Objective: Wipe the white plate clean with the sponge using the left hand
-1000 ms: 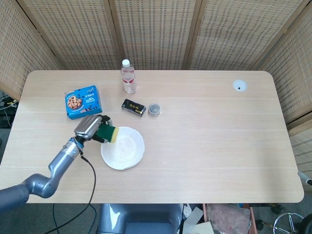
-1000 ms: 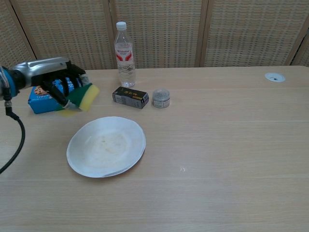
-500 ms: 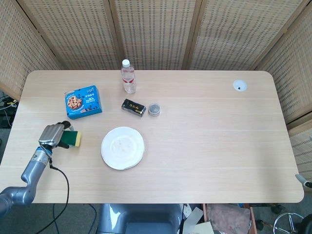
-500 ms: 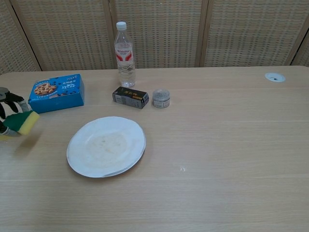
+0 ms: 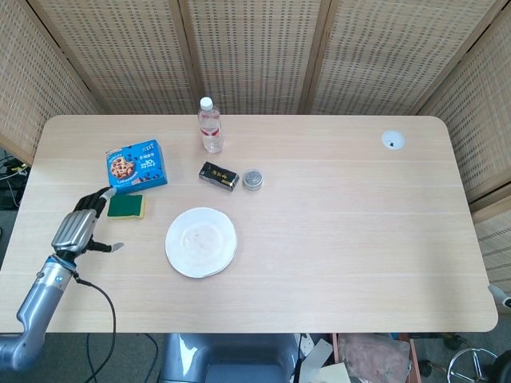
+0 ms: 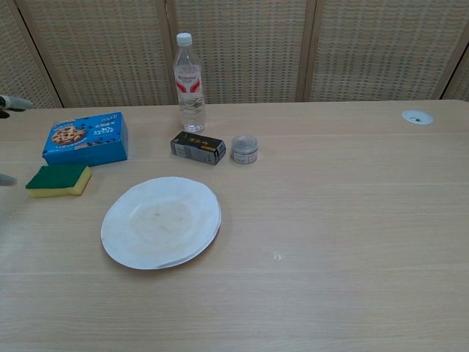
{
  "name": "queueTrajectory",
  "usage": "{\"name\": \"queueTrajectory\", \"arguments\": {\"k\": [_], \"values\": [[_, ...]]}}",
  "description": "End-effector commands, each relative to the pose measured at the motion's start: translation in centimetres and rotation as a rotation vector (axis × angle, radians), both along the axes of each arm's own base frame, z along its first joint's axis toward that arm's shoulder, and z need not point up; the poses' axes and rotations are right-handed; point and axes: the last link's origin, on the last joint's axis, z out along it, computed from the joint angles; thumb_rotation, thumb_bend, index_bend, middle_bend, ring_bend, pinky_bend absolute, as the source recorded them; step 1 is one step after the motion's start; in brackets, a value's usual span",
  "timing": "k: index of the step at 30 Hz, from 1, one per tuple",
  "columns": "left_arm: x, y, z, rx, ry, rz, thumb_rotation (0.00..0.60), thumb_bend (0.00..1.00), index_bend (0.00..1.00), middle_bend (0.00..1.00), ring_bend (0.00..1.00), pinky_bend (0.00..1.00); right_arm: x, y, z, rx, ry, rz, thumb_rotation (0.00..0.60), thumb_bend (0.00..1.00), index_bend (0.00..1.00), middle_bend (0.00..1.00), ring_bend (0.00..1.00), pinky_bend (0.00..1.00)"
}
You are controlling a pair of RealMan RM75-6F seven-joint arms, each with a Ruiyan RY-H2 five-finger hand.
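The white plate [image 5: 201, 242] [image 6: 161, 222] lies on the table left of centre, with faint smears in its middle. A green and yellow sponge [image 5: 126, 207] [image 6: 59, 180] lies flat on the table to the plate's left, just in front of the blue box. My left hand [image 5: 81, 224] hovers to the left of the sponge with its fingers spread, holding nothing. In the chest view only two fingertips show at the left edge. A fingertip of the right hand shows at the head view's right edge.
A blue cookie box [image 5: 136, 166] [image 6: 86, 137] sits behind the sponge. A water bottle [image 5: 210, 126] [image 6: 188, 73], a small black box [image 5: 219, 175] [image 6: 198, 147] and a small round tin [image 5: 252, 179] [image 6: 245, 148] stand behind the plate. A round cable hole [image 5: 392, 140] marks the table's far right.
The left hand carried the sponge from the plate's edge leftward, set it on the table by the blue box, let go and drew back to the left.
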Motion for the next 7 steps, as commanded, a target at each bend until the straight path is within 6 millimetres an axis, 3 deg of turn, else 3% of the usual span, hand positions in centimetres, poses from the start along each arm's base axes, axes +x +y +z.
{"name": "queueTrajectory", "arguments": {"k": [1,7], "values": [[0.6,-5.6,3.2,0.109,0.035,0.004,0.600,0.00,0.00,0.00,0.00,0.00,0.0,0.1,0.2,-0.005,-0.002,0.004,0.600,0.00,0.00,0.00,0.00,0.00],[0.8,-8.4,3.2,0.152,0.078,0.015,0.600,0.00,0.00,0.00,0.00,0.00,-0.1,0.2,0.4,-0.015,-0.006,0.007,0.600,0.00,0.00,0.00,0.00,0.00]]}}
